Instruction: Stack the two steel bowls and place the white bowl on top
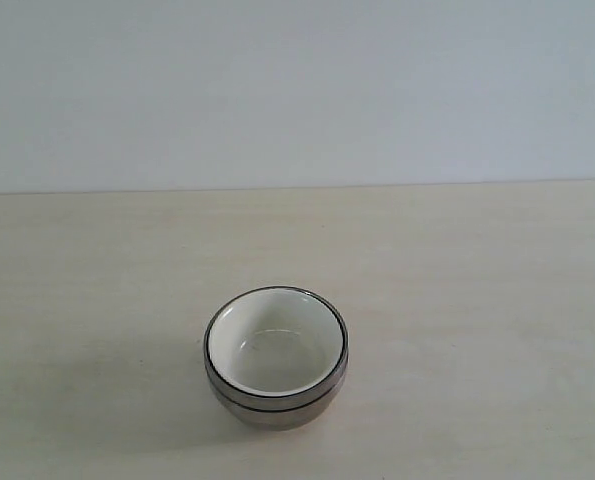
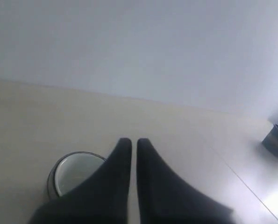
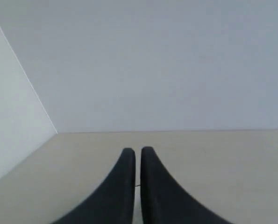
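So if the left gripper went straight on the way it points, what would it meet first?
Probably only bare table, then the wall; depth is unclear. The stacked bowls sit off to the side of its shut fingers.

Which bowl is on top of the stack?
The white bowl: it sits innermost, its cream inside fully showing, while the steel bowls show only shiny outer walls beneath it.

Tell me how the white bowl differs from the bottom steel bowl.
The white bowl is cream and glossy; the bottom steel bowl is grey and mirror-like. The white bowl nests on top; the bottom steel bowl rests on the table. The white bowl's inside shows; the bottom steel bowl's is hidden. Both are round and upright.
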{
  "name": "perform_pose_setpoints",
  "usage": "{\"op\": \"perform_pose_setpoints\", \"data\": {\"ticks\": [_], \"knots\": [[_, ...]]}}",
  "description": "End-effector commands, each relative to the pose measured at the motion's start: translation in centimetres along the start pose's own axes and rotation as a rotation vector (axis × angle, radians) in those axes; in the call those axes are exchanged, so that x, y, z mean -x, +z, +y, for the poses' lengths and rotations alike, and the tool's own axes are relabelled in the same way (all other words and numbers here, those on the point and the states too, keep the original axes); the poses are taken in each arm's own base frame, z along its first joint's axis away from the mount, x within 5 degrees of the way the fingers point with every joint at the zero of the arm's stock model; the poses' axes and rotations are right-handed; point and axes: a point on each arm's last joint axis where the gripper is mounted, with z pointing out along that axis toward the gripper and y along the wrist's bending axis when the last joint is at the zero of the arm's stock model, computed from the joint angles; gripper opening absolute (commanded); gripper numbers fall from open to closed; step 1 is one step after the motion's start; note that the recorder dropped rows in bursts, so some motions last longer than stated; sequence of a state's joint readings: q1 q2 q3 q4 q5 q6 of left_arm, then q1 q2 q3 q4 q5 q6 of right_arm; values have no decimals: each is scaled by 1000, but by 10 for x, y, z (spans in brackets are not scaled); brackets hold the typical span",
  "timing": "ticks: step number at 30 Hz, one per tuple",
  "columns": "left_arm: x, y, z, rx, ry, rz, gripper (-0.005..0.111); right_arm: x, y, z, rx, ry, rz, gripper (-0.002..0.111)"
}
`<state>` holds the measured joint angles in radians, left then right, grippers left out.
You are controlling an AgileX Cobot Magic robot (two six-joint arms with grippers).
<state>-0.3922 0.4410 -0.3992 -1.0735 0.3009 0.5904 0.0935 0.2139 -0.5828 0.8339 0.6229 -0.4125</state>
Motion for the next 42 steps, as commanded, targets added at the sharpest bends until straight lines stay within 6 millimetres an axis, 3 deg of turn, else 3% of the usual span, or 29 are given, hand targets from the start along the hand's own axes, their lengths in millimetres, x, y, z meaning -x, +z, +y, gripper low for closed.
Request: {"op": "perform_pose_setpoints", "data": {"ticks": [1, 12, 19, 33, 36, 42], "knots": [[-14, -10, 9, 20, -31, -60, 4, -31, -6, -6, 5, 59, 26, 0], [-60, -7, 40, 135, -116, -5, 4, -90, 6, -38, -88, 201, 57, 0], [-77, -7, 30, 19, -159, 163, 4, -100, 7, -39, -78, 236, 113, 0], [-77, -8, 28, 6, -148, 170, 4, -99, 7, -39, -80, 236, 109, 0], [-73, -15, 29, 6, 46, 105, 4, -99, 7, -39, -80, 236, 109, 0], [-55, -37, 32, 144, 153, -206, 4, -99, 7, -39, -80, 236, 109, 0]]}}
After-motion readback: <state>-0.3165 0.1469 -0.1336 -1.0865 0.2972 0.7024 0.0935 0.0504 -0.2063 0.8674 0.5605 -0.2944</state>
